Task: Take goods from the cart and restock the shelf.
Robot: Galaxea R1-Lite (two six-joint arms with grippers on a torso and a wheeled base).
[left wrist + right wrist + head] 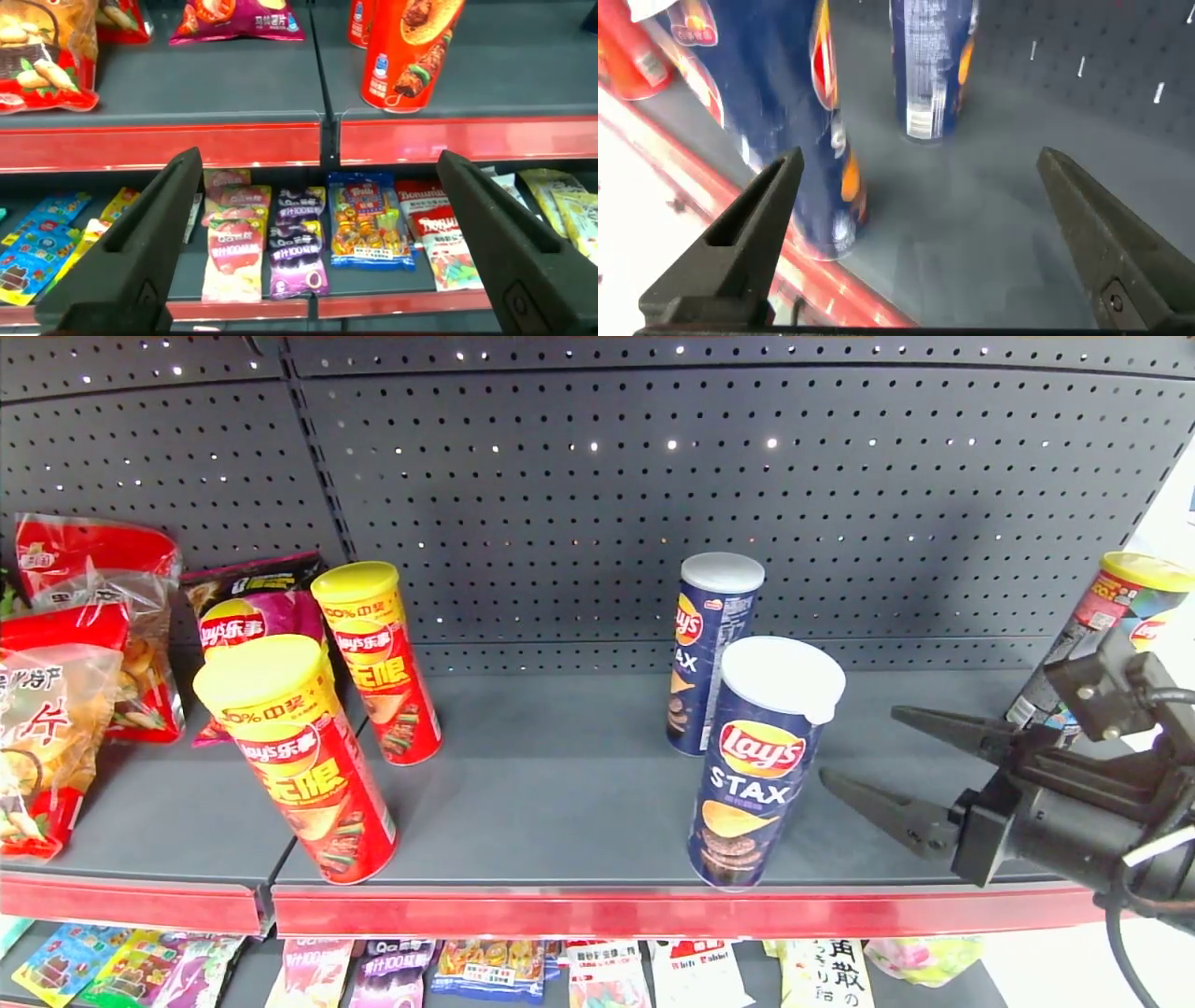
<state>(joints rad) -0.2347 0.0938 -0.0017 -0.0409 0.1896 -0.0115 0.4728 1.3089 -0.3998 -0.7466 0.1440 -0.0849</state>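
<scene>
Two blue chip cans with white lids stand upright on the grey shelf (pixel 560 775): a front can (pixel 761 765) near the red shelf edge and a rear can (pixel 709 644) behind it. My right gripper (pixel 861 744) is open just right of the front can, level with its lower half, holding nothing. In the right wrist view the front can (pixel 785 112) is beside one finger of the gripper (pixel 920 163), and the rear can (pixel 929 65) stands farther back. My left gripper (pixel 320 159) is open and empty, below the shelf edge, facing the lower shelf.
Two red cans with yellow lids (pixel 299 756) (pixel 383 663) stand left of centre, with snack bags (pixel 84 644) beyond them. A dark can with a yellow lid (pixel 1111 616) leans at the far right behind my right arm. Small packets (pixel 299 238) fill the lower shelf. A pegboard (pixel 653 476) backs the shelf.
</scene>
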